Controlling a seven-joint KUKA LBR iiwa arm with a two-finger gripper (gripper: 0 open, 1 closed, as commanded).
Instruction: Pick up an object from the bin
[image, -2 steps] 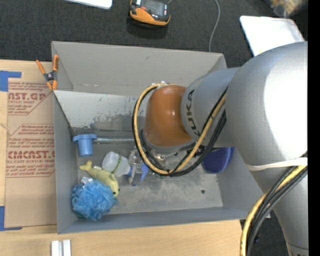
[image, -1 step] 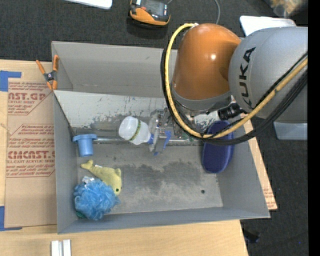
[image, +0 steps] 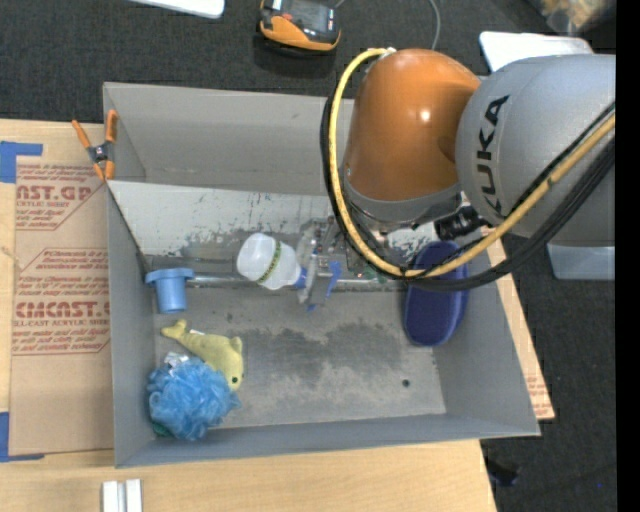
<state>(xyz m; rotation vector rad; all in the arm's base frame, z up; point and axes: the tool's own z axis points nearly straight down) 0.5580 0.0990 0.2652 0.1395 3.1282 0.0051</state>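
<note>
My gripper (image: 318, 272) hangs low near the middle of the bin's back wall, under the orange wrist cover. Right beside it on the left lies a small white plastic bottle (image: 264, 261) on its side, its clear end toward the gripper and close to or touching it. To the gripper's right a dark blue oval thing (image: 434, 297) leans against the right wall, its top hidden by the arm.
A light blue cup-shaped piece (image: 170, 289) stands at the left wall. In the front left corner lie a yellow soft dolphin-like toy (image: 214, 353) and a blue mesh bath sponge (image: 189, 399). The arm comes in from the right over the bin's back right part.
</note>
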